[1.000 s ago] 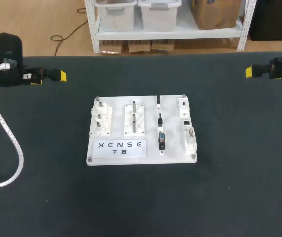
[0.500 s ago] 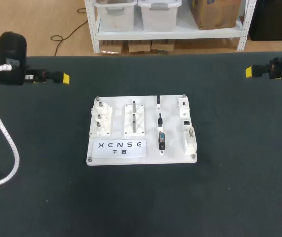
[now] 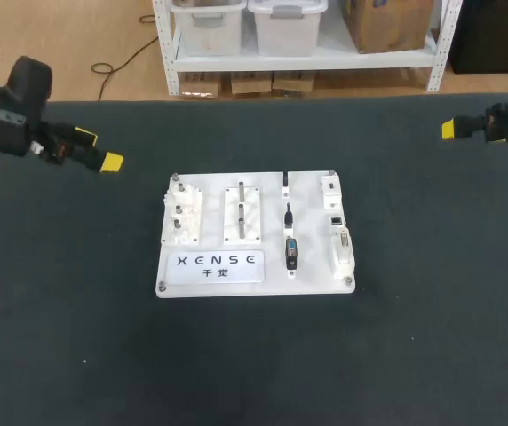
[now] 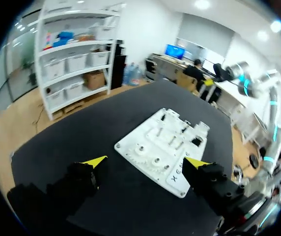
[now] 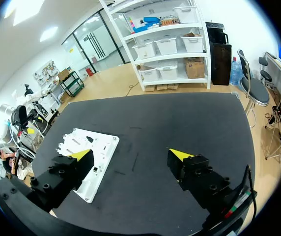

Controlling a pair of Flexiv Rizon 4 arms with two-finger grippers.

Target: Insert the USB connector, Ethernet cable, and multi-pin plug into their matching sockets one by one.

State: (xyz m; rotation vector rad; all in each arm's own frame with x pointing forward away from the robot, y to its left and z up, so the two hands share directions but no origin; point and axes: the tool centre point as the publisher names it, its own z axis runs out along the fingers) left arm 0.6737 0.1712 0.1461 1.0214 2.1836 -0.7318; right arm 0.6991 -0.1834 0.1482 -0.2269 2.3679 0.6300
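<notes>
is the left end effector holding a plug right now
No, the left end effector is open and empty, and the white board lies on the table ahead of it.

Robot lab: connector board (image 3: 312, 240), black table (image 3: 414, 346)

I count one white board (image 3: 312, 240) on the tabletop (image 3: 414, 337). It carries three dark plugs: upper plug (image 3: 285, 181), middle plug (image 3: 288, 214) and lower plug (image 3: 291, 252). At their 3 o'clock are three sockets (image 3: 336, 217); at 9 o'clock, two white fixtures (image 3: 243, 213) and one label plate (image 3: 218, 260). My yellow-tipped fingers number four: two left fingers (image 4: 95, 162), two right fingers (image 5: 81, 154).
</notes>
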